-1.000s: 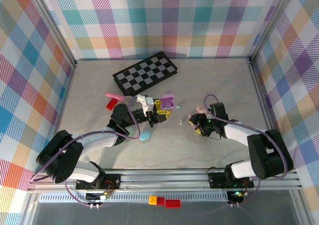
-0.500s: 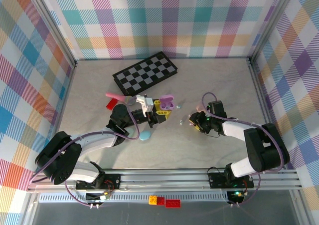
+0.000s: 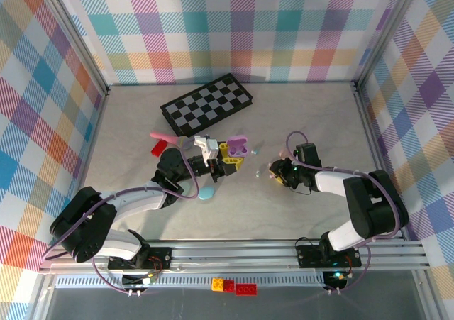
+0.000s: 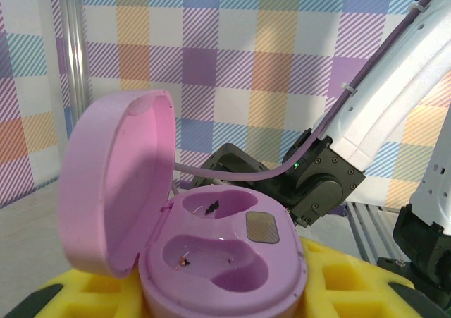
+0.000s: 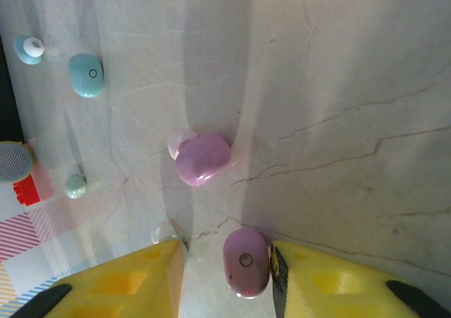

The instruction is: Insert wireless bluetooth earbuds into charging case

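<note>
While the right jaws stand apart around a purple earbud [image 5: 246,261] lying on the table [image 5: 338,85], the left jaws clamp the open pink charging case [image 4: 225,261]; a second purple earbud [image 5: 202,159] and teal earbuds [image 5: 86,75] lie nearby.

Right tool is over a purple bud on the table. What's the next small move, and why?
Probably close the right tool on the purple earbud, then lift. The bud lies on the table between the yellow pads, with one pad close beside it and a gap on the other side. The open charging case in the left tool has both sockets empty.
</note>
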You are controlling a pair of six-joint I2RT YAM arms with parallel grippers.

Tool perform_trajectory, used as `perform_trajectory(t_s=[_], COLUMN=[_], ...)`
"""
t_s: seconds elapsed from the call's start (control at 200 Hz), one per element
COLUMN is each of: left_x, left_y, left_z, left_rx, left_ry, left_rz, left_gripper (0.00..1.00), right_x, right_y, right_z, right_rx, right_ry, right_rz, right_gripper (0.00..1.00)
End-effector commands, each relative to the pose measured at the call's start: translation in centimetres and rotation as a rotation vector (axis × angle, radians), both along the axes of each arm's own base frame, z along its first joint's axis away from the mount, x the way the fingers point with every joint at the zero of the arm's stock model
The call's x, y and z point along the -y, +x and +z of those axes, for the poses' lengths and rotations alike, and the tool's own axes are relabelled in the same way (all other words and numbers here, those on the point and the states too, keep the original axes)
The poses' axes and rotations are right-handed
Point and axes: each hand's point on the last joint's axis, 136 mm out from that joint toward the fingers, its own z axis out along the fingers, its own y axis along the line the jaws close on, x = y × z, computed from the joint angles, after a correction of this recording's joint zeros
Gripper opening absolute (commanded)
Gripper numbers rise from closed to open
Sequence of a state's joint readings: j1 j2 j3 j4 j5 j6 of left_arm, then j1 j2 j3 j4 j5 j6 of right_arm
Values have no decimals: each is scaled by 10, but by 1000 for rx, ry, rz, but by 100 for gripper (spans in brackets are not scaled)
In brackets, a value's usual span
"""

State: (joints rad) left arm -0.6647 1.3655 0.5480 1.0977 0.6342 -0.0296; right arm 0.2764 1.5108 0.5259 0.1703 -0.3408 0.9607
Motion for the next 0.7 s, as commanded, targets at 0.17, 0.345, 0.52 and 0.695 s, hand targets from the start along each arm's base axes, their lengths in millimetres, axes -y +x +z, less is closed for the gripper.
perform_trajectory(t_s=[0.17, 0.345, 0.52, 0.695], left_x=[-6, -7, -7, -7], left_y=[-1, -1, -1, -1], left_z=[7, 7, 6, 5], left_rx=[43, 45, 43, 44], left_ry=[-12, -12, -9, -8], left_rz=[17, 18, 19, 20], left_gripper=[29, 29, 29, 29], right_x=[-4, -3, -3, 0], right_y=[5, 4, 3, 1], right_z=[-2, -10, -13, -13], right_rx=[15, -14, -34, -40], right_ry=[10, 3, 2, -14], right_rz=[8, 5, 0, -1], right_gripper=[30, 28, 26, 19])
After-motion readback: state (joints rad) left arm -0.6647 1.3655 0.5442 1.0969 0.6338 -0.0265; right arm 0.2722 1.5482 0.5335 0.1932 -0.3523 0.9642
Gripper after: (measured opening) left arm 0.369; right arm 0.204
